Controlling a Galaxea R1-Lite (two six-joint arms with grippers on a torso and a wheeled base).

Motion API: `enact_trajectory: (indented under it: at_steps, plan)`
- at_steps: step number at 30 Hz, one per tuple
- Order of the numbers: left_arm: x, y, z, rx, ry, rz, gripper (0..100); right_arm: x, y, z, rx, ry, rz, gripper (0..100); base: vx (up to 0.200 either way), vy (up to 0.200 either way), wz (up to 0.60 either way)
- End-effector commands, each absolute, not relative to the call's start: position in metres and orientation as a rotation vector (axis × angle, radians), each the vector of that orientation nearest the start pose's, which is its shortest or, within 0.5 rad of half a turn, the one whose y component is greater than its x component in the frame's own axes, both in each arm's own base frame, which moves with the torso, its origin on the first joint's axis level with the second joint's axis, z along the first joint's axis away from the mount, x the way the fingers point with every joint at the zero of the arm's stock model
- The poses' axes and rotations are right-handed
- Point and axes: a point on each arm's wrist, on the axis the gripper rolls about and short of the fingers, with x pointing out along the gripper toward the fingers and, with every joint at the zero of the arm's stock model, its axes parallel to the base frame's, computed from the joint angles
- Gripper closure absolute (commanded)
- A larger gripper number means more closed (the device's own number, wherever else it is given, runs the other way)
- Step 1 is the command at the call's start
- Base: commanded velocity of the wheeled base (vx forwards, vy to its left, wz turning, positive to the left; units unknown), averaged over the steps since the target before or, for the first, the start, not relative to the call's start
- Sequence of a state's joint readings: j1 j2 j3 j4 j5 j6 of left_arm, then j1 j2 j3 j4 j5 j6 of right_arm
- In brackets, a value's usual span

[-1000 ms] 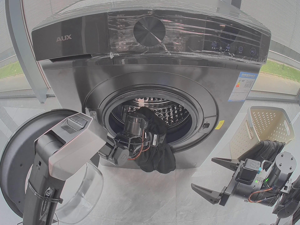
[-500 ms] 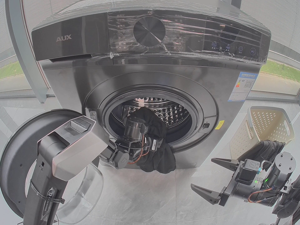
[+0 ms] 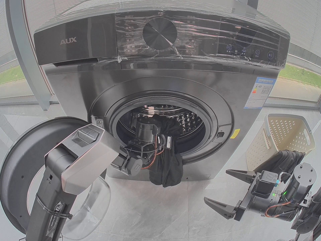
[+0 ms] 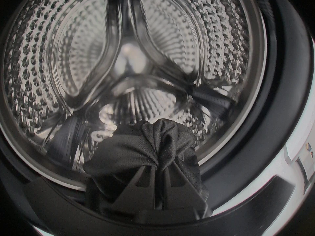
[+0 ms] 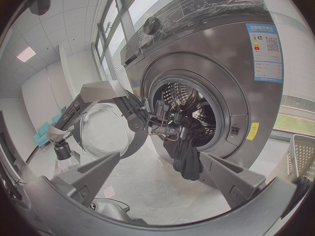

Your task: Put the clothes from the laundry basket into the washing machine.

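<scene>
- One round door point(image 3: 16, 171) stands swung open, out to the left of the left gripper point(image 4: 159, 181).
- That left gripper sits at the mouth of the drum point(image 4: 131, 59), with its fingers point(image 4: 141, 187) pressed together on a bunched fold of a black garment point(image 4: 157, 138).
- Ahead of its tips, the dimpled steel wall of the drum curves all around.
- From the pinch, the black garment falls back over the dark door seal point(image 4: 282, 115). It hangs down the front of the washing machine point(image 3: 200, 81), below the left gripper. Its lower end seems to hang clear of the tiled floor point(image 3: 160, 211), though the angle makes that hard to judge.
- Well to the right of the left gripper, and lower, the right gripper point(image 3: 216, 185) is out in front of the machine over the floor. Its two dark fingers point(image 3: 240, 174) are spread wide.
- Just behind the right gripper and to its right stands the laundry basket point(image 3: 291, 131), pale and perforated, beside the machine. Dark clothes point(image 3: 287, 159) lie at its near lip, close to that gripper's wrist.
</scene>
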State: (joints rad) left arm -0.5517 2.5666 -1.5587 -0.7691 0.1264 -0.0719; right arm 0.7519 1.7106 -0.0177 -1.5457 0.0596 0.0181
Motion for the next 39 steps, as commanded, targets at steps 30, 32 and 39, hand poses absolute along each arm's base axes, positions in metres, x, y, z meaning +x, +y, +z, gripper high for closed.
enact_trajectory:
  at_steps: [30,32,39]
  plan:
    - [0.399,-0.257,0.052,-0.001,0.380,-0.481,0,0.141,0.134,0.095,-0.043,0.175,0.808,0,0.000,0.000,0.00]
    - [0.400,-0.257,0.040,0.015,0.403,-0.479,0,0.141,0.134,0.095,-0.045,0.174,0.808,0,0.000,0.000,0.00]
    - [0.410,-0.253,0.008,0.045,0.436,-0.460,0,0.141,0.134,0.095,-0.045,0.174,0.808,0,0.000,0.000,0.00]
